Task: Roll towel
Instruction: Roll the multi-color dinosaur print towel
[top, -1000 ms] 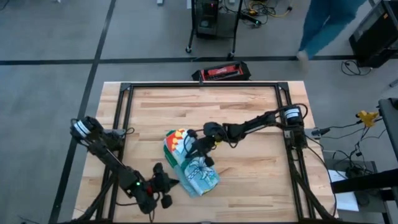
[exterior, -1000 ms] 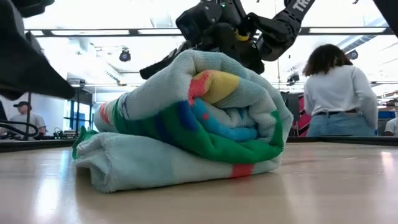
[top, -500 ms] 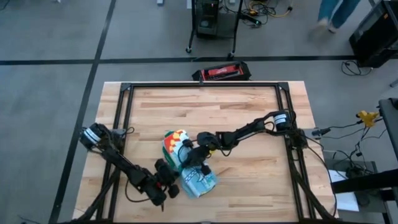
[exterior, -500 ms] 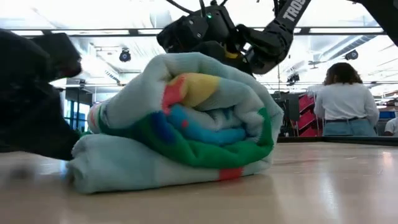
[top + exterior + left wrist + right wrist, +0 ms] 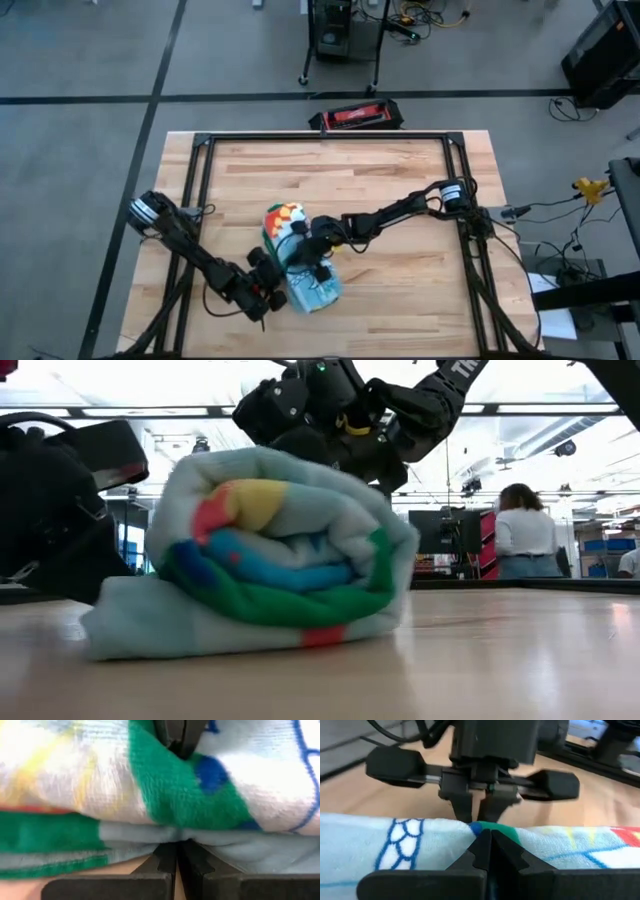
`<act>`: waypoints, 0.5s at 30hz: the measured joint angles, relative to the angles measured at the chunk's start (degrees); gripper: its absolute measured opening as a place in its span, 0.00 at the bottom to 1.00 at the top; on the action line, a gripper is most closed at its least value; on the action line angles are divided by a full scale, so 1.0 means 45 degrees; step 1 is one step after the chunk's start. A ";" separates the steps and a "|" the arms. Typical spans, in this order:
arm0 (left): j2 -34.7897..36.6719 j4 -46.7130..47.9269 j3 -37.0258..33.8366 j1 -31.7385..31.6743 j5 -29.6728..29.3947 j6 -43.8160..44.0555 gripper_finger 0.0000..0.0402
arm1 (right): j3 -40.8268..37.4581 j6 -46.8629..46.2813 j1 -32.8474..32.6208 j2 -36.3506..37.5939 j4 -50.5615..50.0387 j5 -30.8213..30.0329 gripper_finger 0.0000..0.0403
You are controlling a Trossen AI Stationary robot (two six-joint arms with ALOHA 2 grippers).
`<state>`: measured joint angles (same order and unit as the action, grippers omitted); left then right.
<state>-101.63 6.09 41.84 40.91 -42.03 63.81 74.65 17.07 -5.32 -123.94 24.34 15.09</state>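
Observation:
The towel (image 5: 285, 223) lies rolled up in a thick bundle on the wooden table, near its front edge; its end shows a spiral of green, blue and yellow layers (image 5: 270, 560), and a flat layer lies under it on the wood. My left gripper (image 5: 177, 856) is shut at the roll's left side, low down. My right gripper (image 5: 487, 842) is shut on the roll's top from the right. The two grippers face each other across the roll, with my left gripper's fingers (image 5: 480, 812) just beyond the cloth. My left gripper presses its shut fingertips into the crease (image 5: 175, 836) where the roll's green-edged side meets the flat layer under it. The fingers slant down from the table's left and meet the left side of the roll, which rests on the table. My right gripper presses its shut fingertips on the roll's upper side, at a green and blue patch (image 5: 487, 827) near the middle of its length. The fingers come slanting down from the table's right, across the roll. The cloth is dented in around the tips.
A black metal frame (image 5: 320, 137) runs round the table's edges, with a red and black object (image 5: 355, 117) beyond the far rail. Bare wood (image 5: 330, 175) lies far of the towel. A person (image 5: 522, 530) stands in the room behind.
My left gripper has gone down and toward the table's far edge, to the roll's left side. My right gripper has sunk toward the table's left and near edge onto the roll's top. The roll has shifted a little toward the table's left and looks more compact.

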 joint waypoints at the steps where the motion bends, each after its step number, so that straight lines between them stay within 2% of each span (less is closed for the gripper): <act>1: 0.0271 0.0031 -0.0183 -0.0080 0.0136 -0.0088 0.00 | 0.0005 0.0055 -0.0005 0.0004 -0.0112 -0.0383 0.00; 5: 0.1244 -0.0137 -0.1055 -0.0414 0.0082 -0.0486 0.00 | 0.0010 -0.0332 0.0050 0.0015 -0.0159 -0.1588 0.00; 8: 0.1722 -0.1251 -0.1904 -0.0913 -0.0012 -0.1237 0.00 | 0.0010 -0.0881 0.0140 0.0015 -0.0225 -0.2548 0.00; 11: 0.1886 -0.2752 -0.2772 -0.1703 0.0468 -0.2058 0.00 | 0.0006 -0.1346 0.0200 0.0043 -0.0278 -0.3792 0.00; 15: 0.1952 -0.4320 -0.3550 -0.2553 0.0988 -0.2910 0.00 | -0.0004 -0.1618 0.0259 0.0141 -0.0385 -0.4251 0.00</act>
<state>-92.85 -13.35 25.86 29.42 -37.58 50.72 74.63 9.79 -4.16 -123.30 22.61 -4.04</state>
